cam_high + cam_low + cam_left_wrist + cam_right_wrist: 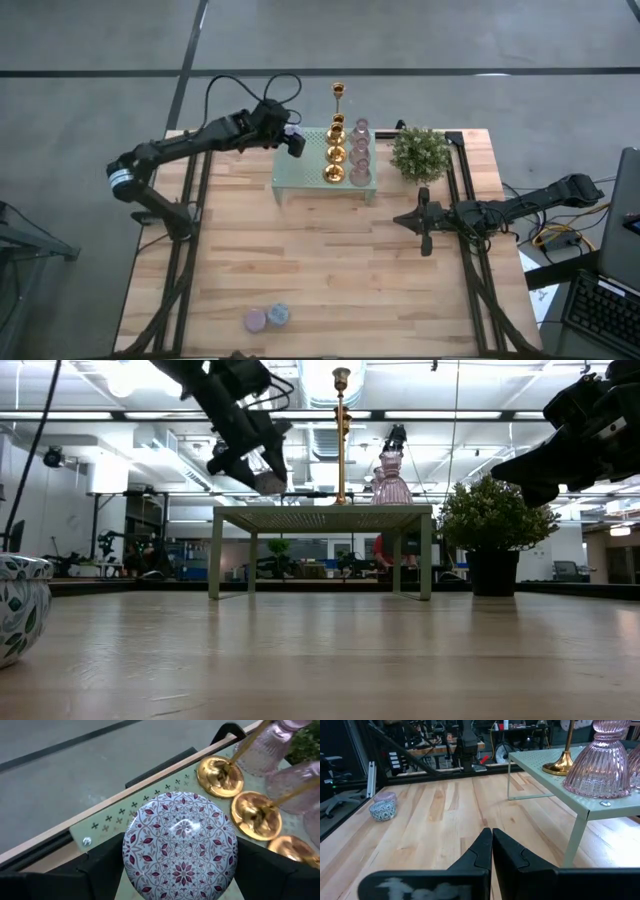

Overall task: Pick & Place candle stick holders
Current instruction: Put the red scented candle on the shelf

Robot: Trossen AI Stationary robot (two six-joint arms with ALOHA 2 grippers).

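Observation:
My left gripper (293, 140) is shut on a squat round holder with a white lid patterned in red (180, 845). It hovers over the far left corner of the mint-green perforated stand (300, 172). On the stand stand a row of gold holders (334, 150), a row of pinkish glass holders (361, 152) and, at the far end, a tall thin-stemmed gold holder (342, 435). A pink squat holder (256, 320) and a blue one (279, 314) rest on the table near its near edge. My right gripper (425, 222) is shut and empty over the table's right half, as its wrist view (491, 845) shows. My left gripper holds the patterned holder by its round side wall (131, 865), pinched between the two fingers (95, 870), one on each side. The fingers slant down from the table's left. The holder sits lid up, a little above the stand's top in the low view (268, 482).
A bushy green plant in a dark pot (420, 152) stands right of the stand. The stand's left half (300, 172) is bare. Dark rails run along the table's left and right sides. Bare wood lies between the stand and the two near holders.

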